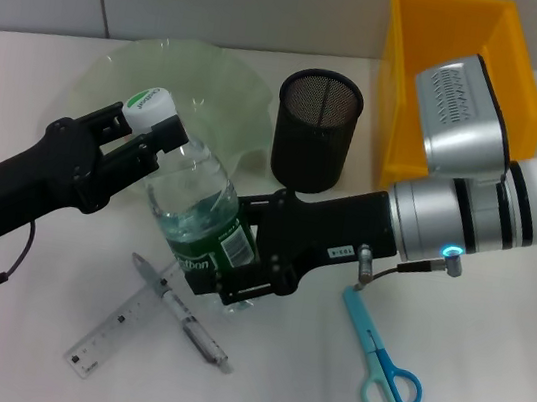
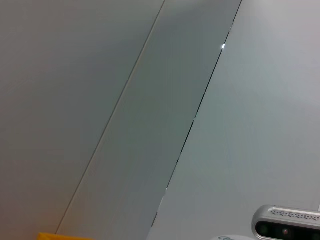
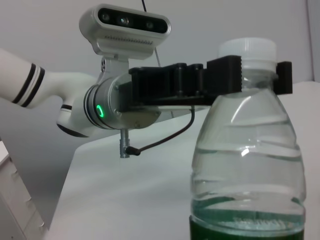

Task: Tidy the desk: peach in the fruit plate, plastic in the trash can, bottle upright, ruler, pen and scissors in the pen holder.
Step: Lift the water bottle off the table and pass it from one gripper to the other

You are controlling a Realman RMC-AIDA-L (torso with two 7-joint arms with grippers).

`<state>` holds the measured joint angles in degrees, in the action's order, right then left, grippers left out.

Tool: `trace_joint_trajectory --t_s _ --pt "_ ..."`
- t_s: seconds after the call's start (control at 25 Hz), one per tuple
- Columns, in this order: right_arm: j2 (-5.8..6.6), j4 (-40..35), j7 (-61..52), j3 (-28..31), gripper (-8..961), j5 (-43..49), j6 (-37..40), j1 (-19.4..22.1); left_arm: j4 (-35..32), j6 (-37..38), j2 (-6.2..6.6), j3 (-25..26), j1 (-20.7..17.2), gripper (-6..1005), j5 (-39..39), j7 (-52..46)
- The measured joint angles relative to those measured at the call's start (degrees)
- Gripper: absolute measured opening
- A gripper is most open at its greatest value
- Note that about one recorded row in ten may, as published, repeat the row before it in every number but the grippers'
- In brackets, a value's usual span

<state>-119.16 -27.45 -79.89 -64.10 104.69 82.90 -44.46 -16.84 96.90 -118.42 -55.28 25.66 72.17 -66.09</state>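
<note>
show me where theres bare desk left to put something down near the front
Bare desk lies right of the scissors, under the right arm, and between the pen and scissors. The front left corner beside the ruler is also free. The middle is crowded: left gripper and right gripper both clamp the bottle.

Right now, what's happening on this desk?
Both arms are on the water bottle. The left gripper clamps its neck just under the white cap, and the right gripper grips it low, at the green label. The bottle stands nearly upright. The ruler, pen and scissors lie on the desk, outside the pen holder.
</note>
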Motion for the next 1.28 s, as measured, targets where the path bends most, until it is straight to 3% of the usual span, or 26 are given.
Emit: trace_joint_trajectory --t_s 1.28 --pt "-0.14 -1.23 -1.02 -1.47 769 1.25 -0.49 2.1 -0.13 0.25 0.11 1.5 0.08 452 -0.01 -0.62"
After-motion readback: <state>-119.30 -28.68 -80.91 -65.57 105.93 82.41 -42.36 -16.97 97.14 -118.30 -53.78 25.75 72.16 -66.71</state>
